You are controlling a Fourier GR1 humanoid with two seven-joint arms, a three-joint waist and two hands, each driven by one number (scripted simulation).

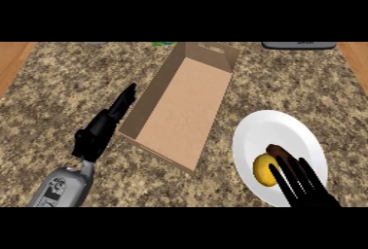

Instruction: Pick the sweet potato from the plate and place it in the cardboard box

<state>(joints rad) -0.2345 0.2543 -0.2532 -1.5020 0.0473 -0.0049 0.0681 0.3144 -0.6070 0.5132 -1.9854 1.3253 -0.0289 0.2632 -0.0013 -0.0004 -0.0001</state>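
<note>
Near the counter's front right corner, the white plate [277, 127] carries a round yellow lemon and the dark brown, elongated sweet potato [265, 169], lying toward the plate's front. The right hand [302, 185] reaches over it from the front edge, fingers spread and straight, their tips at the vegetable but not curled round it. The cardboard box [183, 104] lies open at the counter's middle, well apart from the plate. The left hand [104, 129] rests just beside the box's left wall, fingers straight. If the fingers close off-centre, the rounded sweet potato could likely roll across the smooth plate.
</note>
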